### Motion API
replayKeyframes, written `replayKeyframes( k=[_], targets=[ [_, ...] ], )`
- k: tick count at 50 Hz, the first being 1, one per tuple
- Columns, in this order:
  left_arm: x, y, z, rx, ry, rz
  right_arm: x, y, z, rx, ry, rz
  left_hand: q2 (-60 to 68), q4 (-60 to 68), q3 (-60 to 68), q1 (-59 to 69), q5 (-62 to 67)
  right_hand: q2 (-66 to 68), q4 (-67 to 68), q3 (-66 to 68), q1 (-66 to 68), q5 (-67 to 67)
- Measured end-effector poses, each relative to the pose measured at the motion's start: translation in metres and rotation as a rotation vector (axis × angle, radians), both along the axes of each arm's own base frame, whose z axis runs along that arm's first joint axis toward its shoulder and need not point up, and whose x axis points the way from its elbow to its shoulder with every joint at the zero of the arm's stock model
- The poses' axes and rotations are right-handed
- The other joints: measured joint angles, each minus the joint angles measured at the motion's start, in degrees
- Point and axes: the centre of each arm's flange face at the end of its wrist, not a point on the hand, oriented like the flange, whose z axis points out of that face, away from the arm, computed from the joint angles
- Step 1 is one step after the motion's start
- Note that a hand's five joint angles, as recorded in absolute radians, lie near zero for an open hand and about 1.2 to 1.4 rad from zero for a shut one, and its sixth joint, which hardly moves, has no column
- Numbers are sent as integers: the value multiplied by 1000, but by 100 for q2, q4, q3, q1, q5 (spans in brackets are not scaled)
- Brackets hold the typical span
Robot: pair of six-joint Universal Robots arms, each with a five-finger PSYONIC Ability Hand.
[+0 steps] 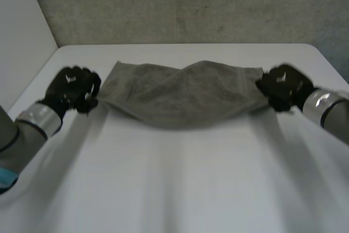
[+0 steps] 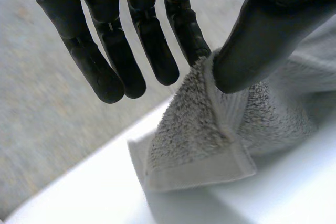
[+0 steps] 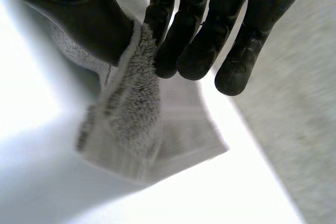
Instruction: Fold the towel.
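Our left hand (image 1: pixel 71 87) and right hand (image 1: pixel 283 87) pinch towel (image 1: pixel 180 94) corners (thin thumb grips); one slipping would skew the fold.

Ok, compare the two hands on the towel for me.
The left hand holds the left end of the towel, and the right hand holds its right end. The left hand's fingers are spread apart, while the right hand's fingers are packed side by side. Shared: each hand pinches the towel near a corner between its thumb and the nearest finger, and its other fingers are straight and off the cloth.
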Motion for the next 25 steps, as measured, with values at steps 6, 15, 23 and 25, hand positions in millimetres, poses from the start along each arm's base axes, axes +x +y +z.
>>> replayKeyframes(
  k=[6, 15, 23, 25],
  targets=[
    [6, 18, -16, 35, -72, -7, -7, 20, -19, 54, 61, -4, 0, 0, 1, 0, 1, 0, 0, 0, 0, 0],
    [18, 34, 22, -33, -26, 27, -19, 45, 23, 34, 0, -57, 0, 0, 1, 0, 0, 0, 0, 0, 0, 0],
    [20, 67, 79, -124, 88, 16, -39, 72, 71, 90, 2, -113, 0, 0, 1, 0, 0, 0, 0, 0, 0, 0],
    [20, 74, 88, -138, 104, 7, -45, 76, 77, 114, 32, -124, 0, 0, 1, 0, 0, 0, 0, 0, 0, 0]
  ],
)
